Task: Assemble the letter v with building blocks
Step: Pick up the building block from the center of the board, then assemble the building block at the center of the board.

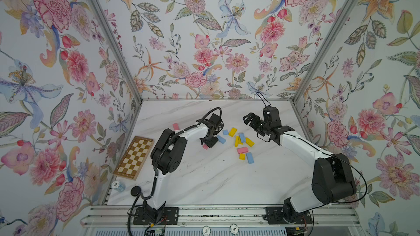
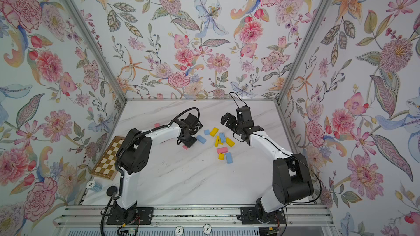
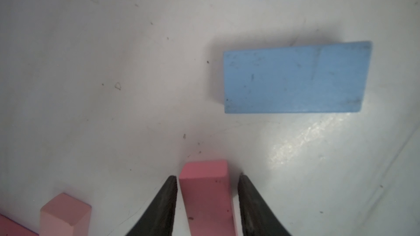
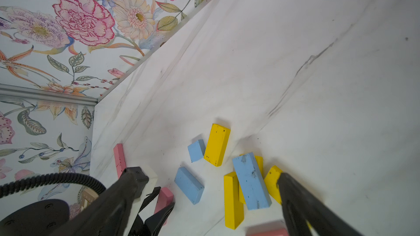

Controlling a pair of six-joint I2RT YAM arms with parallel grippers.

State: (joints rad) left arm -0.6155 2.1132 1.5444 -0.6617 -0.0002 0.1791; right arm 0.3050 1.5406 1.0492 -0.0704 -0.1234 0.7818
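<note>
A: The left gripper (image 3: 207, 175) is seen low over the table, its jaws set either side of a pink block (image 3: 204, 200). That block lies near the long blue block (image 3: 295, 78).

B: A thin gap is made out beside each fingertip, so a firm clamp cannot be confirmed. Whether the piece is truly gripped cannot be told.

A: And the right gripper (image 1: 248, 120)?

B: Spread wide, nothing held. It is hung above the table beyond the loose pile (image 1: 242, 137) of yellow and blue blocks, and that pile sits on the blue block's far side from the pink one.

A: A pale pink block (image 3: 66, 214) is noted too, just past the pink block, away from the blue block. No V can be read yet, so the build is judged early.

B: Risks, then. If one jaw lands first, the pink block is likely to be twisted or tipped. Only its end seems to be caught, so a slip on lifting is to be feared.

A: The pale pink block could also be clipped by the outer finger. And the blue block could be nudged if the piece is dragged rather than lifted.
</note>
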